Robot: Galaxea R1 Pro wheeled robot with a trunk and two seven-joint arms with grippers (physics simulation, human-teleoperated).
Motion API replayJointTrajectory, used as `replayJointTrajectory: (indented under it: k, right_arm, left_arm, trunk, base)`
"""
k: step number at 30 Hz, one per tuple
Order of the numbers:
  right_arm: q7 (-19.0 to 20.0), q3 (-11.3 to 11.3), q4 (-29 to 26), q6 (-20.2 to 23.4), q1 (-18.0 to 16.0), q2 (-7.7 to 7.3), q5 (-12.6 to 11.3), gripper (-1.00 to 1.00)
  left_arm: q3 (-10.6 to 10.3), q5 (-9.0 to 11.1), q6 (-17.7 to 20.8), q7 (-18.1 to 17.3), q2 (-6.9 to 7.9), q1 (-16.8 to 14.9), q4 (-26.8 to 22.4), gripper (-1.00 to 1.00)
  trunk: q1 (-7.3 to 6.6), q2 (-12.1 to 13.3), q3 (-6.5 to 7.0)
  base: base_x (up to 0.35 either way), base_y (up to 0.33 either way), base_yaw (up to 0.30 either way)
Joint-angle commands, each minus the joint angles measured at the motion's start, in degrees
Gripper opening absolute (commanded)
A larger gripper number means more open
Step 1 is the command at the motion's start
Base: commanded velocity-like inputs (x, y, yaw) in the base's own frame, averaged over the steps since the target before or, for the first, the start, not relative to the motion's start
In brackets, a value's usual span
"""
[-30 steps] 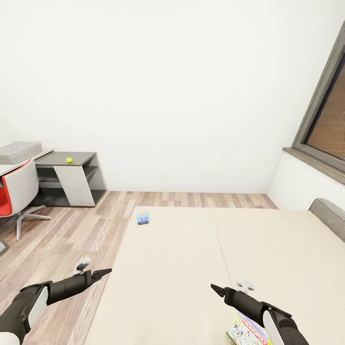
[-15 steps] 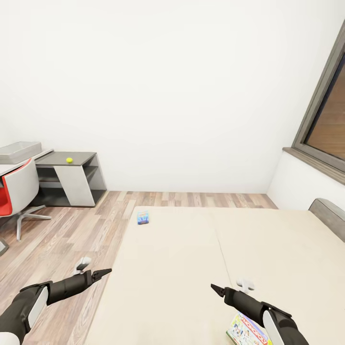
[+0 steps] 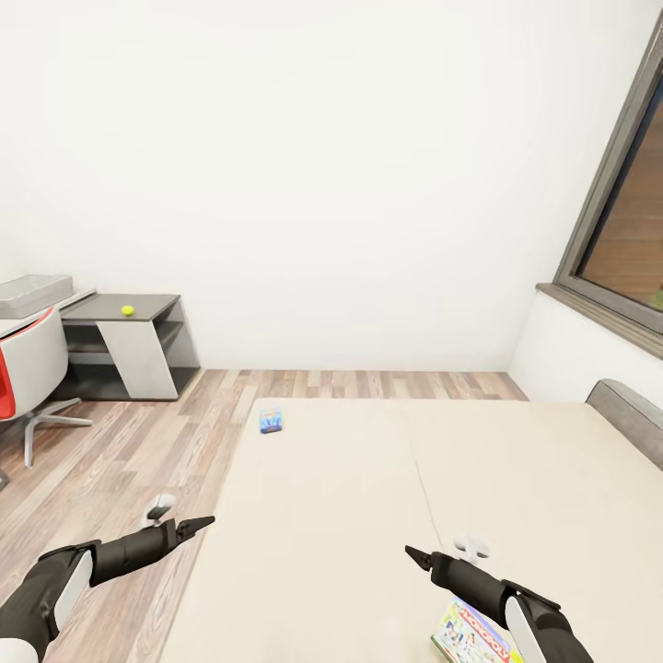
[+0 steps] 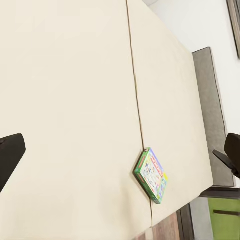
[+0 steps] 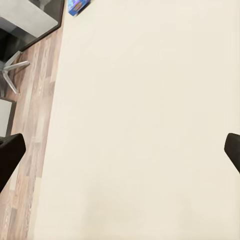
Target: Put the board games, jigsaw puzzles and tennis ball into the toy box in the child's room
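Ahead, beige bed (image 3: 368, 516) bearing two board games — blue (image 3: 271, 420), green (image 3: 465, 635) — wood floor (image 3: 120, 460), both grippers spread, empty.

Left hand (image 3: 195, 527) open, right hand (image 3: 416, 555) open, both empty

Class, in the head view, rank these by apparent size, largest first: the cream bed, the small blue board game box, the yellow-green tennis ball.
1. Cream bed
2. Small blue board game box
3. Yellow-green tennis ball, though it sits farther from the camera, which shrinks it.
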Motion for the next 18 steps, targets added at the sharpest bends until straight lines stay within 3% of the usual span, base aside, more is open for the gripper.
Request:
replayJointTrajectory:
  k: [1,18]
  right_arm:
    - [0.1,-0.1,0.0,0.5,0.0,0.01,-0.4,1.00]
    - [0.1,-0.1,-0.1,0.5,0.0,0.01,-0.4,1.00]
  left_arm:
    - [0.0,0.2,0.4,-0.1,0.02,0.0,0.0,1.00]
    - [0.0,0.2,0.4,-0.1,-0.13,0.0,0.0,1.00]
  trunk:
    - [0.04,-0.1,-0.12]
    - [0.04,-0.1,-0.11]
  base:
    - [0.000,0.000,-0.013]
    - [0.000,-0.019,-0.002]
